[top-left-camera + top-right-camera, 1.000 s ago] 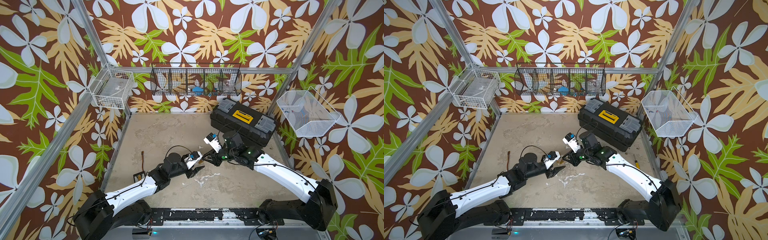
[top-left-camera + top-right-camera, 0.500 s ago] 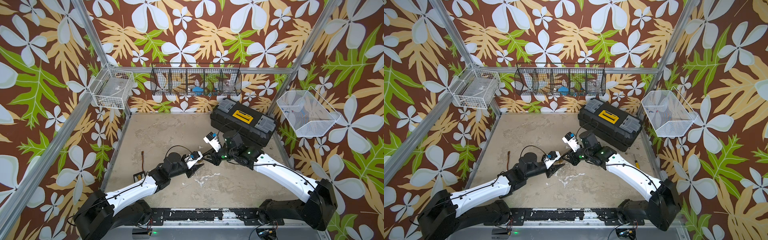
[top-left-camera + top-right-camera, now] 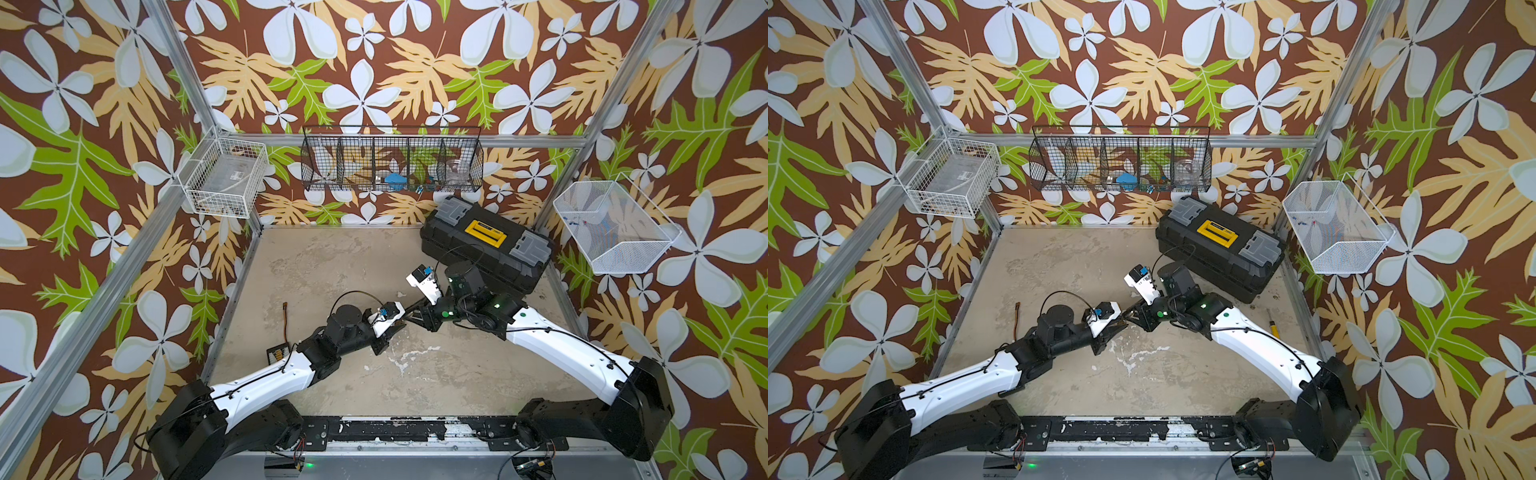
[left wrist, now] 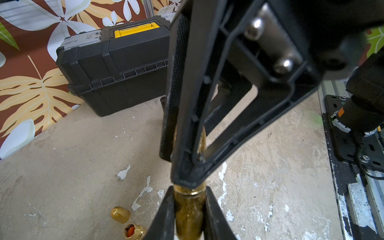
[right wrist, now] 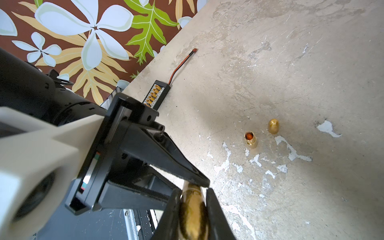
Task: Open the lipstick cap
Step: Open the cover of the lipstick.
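A gold lipstick [image 4: 188, 212] hangs level above the floor, gripped at both ends. My left gripper [image 4: 189, 199] is shut on one end, and my right gripper [image 5: 194, 193] is shut on the other end [image 5: 193, 209]. The two sets of fingertips nearly touch, with the tube's bright ring seam [image 4: 189, 190] just between them. In both top views the left gripper [image 3: 398, 326] and the right gripper [image 3: 413, 316] meet tip to tip at mid-floor. I cannot tell which end is the cap.
Another gold lipstick stands uncapped on the floor [image 5: 250, 139], its rounded cap [image 5: 273, 126] lying beside it. A black toolbox [image 3: 486, 245] sits at the back right. A small connector board with a wire [image 3: 277, 353] lies by the left wall. Wire baskets hang on the walls.
My left gripper has closed its jaws on the free end of the lipstick. The right arm has barely moved.
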Action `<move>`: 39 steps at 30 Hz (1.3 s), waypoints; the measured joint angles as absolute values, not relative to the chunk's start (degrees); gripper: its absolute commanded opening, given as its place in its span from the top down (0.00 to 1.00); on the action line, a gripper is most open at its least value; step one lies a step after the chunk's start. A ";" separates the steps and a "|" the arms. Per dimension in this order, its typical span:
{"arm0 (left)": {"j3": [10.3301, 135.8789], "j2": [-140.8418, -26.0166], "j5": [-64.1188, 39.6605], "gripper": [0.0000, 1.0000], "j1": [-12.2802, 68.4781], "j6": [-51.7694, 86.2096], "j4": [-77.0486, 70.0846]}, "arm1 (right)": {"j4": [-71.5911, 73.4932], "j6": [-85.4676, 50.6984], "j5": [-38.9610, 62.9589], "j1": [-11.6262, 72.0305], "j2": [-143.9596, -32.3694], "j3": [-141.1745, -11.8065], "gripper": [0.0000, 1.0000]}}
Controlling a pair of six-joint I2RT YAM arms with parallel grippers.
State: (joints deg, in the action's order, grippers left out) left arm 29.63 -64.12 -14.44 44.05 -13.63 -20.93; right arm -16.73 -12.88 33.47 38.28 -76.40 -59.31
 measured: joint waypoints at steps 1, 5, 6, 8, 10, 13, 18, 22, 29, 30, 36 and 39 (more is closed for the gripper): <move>29.63 -64.10 -14.46 0.83 44.05 -13.74 -20.93 | -16.73 -12.95 33.45 38.28 -76.36 -59.27 0.68; 29.63 -63.92 -14.66 0.84 44.07 -13.63 -20.95 | -16.08 -13.34 33.06 38.28 -75.79 -58.70 0.63; 29.63 -63.86 -14.68 0.84 44.07 -13.32 -20.95 | -15.55 -13.54 32.97 38.28 -75.61 -58.39 0.62; 29.34 -63.59 -14.92 0.84 44.07 -12.01 -21.54 | -14.52 -14.87 32.71 38.28 -75.29 -57.74 0.61; 28.47 -63.07 -15.03 0.84 44.07 -10.83 -22.68 | -13.19 -15.81 32.53 38.28 -74.74 -57.10 0.61; 27.33 -62.17 -15.03 0.84 44.07 -8.91 -24.01 | -10.70 -18.13 32.58 38.28 -73.91 -56.36 0.61; 26.59 -61.17 -14.39 0.84 44.07 -7.55 -25.69 | -8.58 -19.88 33.23 38.28 -73.93 -56.45 0.64; 26.50 -61.08 -13.98 0.84 44.07 -6.70 -25.96 | -8.73 -20.36 34.28 38.35 -74.46 -56.95 0.66; 26.50 -61.10 -13.56 0.84 44.07 -5.85 -26.59 | -9.56 -19.22 34.37 38.79 -74.67 -57.47 0.66; 26.50 -61.12 -13.56 0.84 44.07 -5.65 -26.74 | -9.56 -19.11 34.44 38.92 -74.70 -57.54 0.66; 26.50 -61.19 -13.54 0.84 44.07 -4.78 -26.81 | -10.11 -18.37 34.20 39.35 -74.96 -58.00 0.73; 26.50 -61.30 -13.41 0.84 44.07 -4.62 -26.81 | -10.35 -17.80 33.98 39.31 -74.98 -58.24 0.72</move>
